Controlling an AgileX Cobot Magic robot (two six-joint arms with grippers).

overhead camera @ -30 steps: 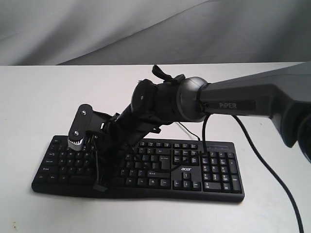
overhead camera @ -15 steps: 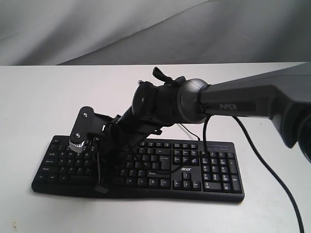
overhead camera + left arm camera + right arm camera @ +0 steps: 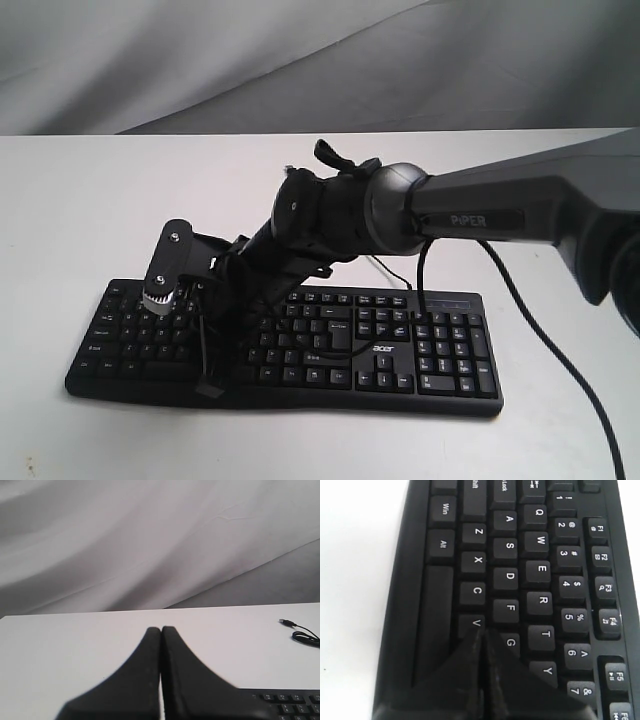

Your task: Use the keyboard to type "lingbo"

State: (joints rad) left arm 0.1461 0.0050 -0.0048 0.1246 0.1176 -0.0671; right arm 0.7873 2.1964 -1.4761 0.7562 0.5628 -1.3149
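Observation:
The black keyboard (image 3: 400,350) with white legends lies on the white table, acer logo toward the front. My right arm (image 3: 330,215) reaches across it to the letter keys on the left half. In the right wrist view my right gripper (image 3: 480,630) is shut with nothing in it, its tip low over the keyboard (image 3: 510,575) between the V and G keys. I cannot tell whether it touches a key. My left gripper (image 3: 161,628) is shut and empty, held above bare table, with a corner of the keyboard (image 3: 290,705) beside it.
The keyboard's thin USB cable (image 3: 305,636) lies loose on the table behind it, plug end free. The right arm's own black cable (image 3: 560,350) trails off the table's right side. A grey cloth backdrop (image 3: 200,60) rises behind the table.
The right gripper's wrist has shifted slightly to the right and down over the left keys since a second ago. It has held still for the last half second.

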